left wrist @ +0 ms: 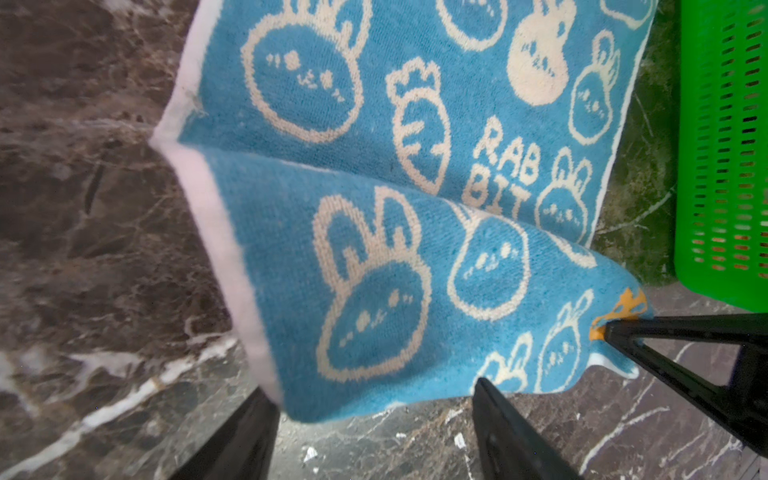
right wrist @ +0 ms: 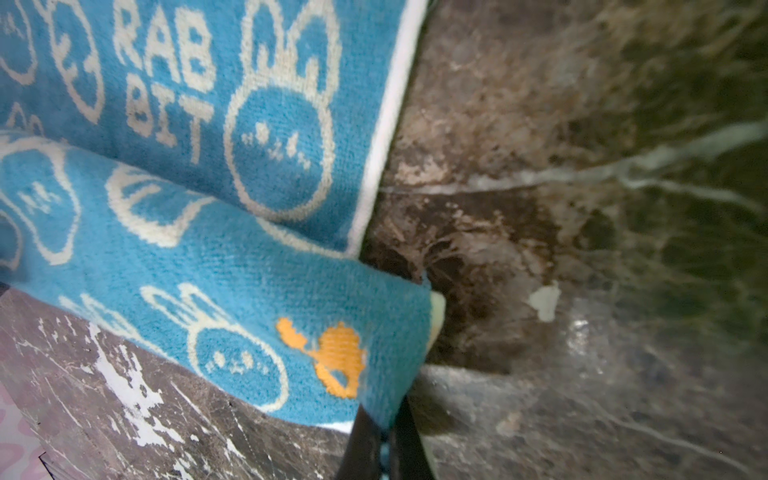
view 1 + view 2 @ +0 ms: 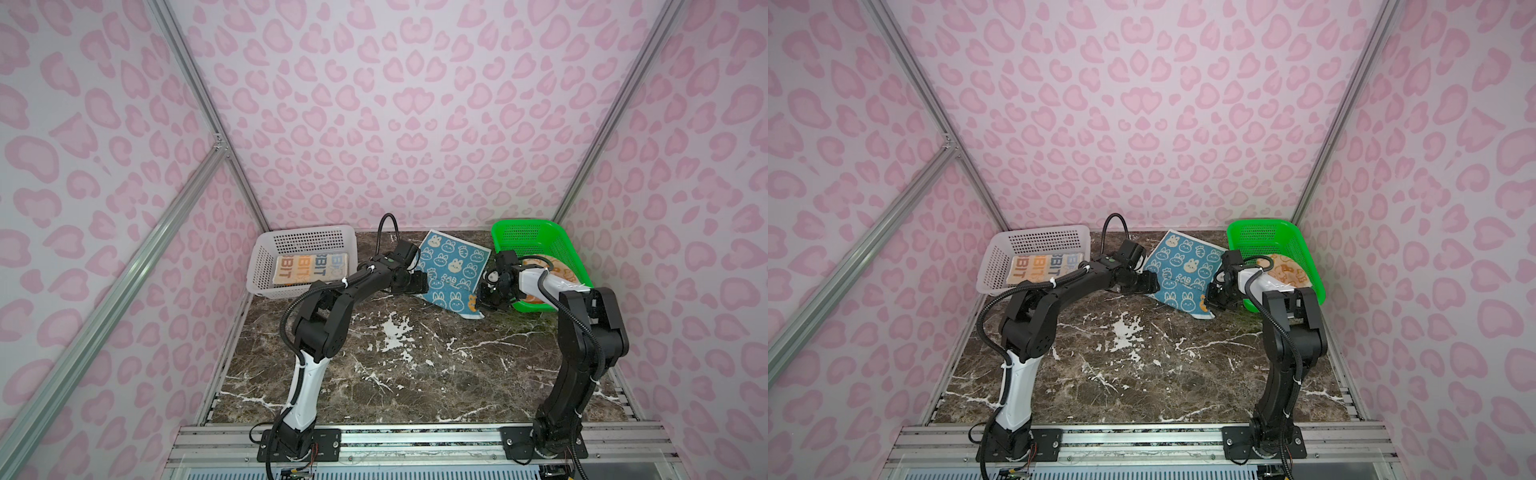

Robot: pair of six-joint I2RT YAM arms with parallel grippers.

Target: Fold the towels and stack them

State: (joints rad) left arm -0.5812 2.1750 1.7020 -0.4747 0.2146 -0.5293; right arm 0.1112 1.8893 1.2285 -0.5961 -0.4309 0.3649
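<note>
1. At the back of the dark brown marble table (image 3: 415,374) lies a teal square terry towel with white bunnies (image 3: 453,266). It is spread open and turned slightly askew to the table.
2. The towel's near edge is raised off the table in a soft roll. That roll runs side to side, from one gripper to the other, and the rest of the cloth lies flat behind it.
3. The right gripper (image 3: 482,305) is clamped on the near right corner, the one with an orange woven motif. The right wrist view shows the cloth pinched between closed fingers.
4. The left gripper (image 1: 374,436) sits at the opposite end of that edge with its jaws apart. The white-bordered corner hangs just in front of them and is not yet pinched.
5. The coming move likely turns on that left corner. It lies straight ahead of the left jaws, and the left arm is the nearer one.
6. Further out on the left, a cream folded towel with orange and blue letters (image 3: 1042,268) rests in a white perforated basket (image 3: 1038,232).
7. On the right, an orange towel with cream bunnies (image 3: 1291,268) sits in a green perforated basket (image 3: 1262,224), partly hidden by the right arm.
</note>
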